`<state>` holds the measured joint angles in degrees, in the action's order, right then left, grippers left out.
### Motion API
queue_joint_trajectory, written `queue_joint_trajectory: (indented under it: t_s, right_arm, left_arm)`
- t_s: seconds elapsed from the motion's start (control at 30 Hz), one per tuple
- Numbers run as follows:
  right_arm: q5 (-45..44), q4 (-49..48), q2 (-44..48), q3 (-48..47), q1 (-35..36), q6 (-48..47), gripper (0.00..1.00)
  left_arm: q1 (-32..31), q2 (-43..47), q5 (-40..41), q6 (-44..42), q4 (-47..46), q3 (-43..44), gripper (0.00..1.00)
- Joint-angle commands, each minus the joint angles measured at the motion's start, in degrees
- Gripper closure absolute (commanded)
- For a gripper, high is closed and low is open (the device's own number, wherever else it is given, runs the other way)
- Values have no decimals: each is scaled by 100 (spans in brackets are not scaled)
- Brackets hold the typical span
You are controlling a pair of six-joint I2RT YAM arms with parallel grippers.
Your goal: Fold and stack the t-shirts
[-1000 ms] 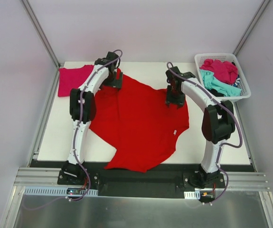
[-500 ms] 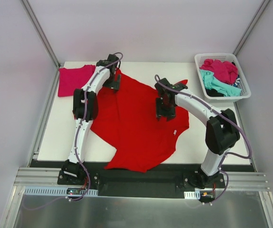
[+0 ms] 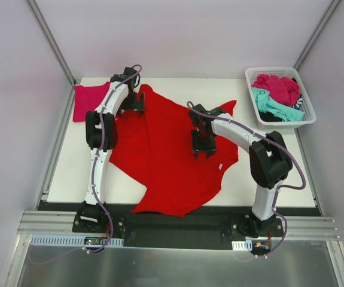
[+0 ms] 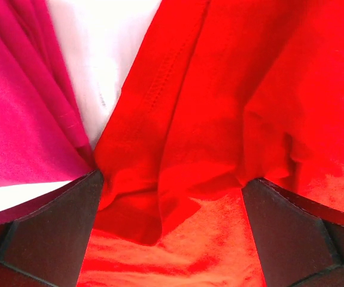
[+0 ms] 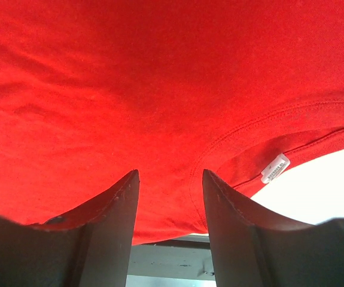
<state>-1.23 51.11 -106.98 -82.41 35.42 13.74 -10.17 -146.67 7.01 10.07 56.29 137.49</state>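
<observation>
Spread wide at left gripper (image 4: 173, 179), straddling red t-shirt (image 3: 172, 155) fold beside pink t-shirt (image 3: 90, 100), far-left corner of table (image 3: 70, 179). Parted at right gripper (image 5: 170, 173), over red cloth beside collar label (image 5: 275, 168).

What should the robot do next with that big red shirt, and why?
Probably close the left fingers on the red shirt: they stand wide open with a bunched fold of its edge between them, while the right fingers hover apart over the cloth near its white label.
</observation>
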Motion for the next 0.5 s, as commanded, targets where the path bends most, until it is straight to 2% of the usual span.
queue_joint_trajectory:
  t_s: [0.0, 0.47]
  right_arm:
    - [-61, 39, -191, -302, -35, 76, 50]
    - [-35, -418, -473, 208, -228, 129, 51]
  left_arm:
    - [165, 253, -410, 206, 277, -12, 1]
    - [376, 191, -85, 75, 321, 50, 1]
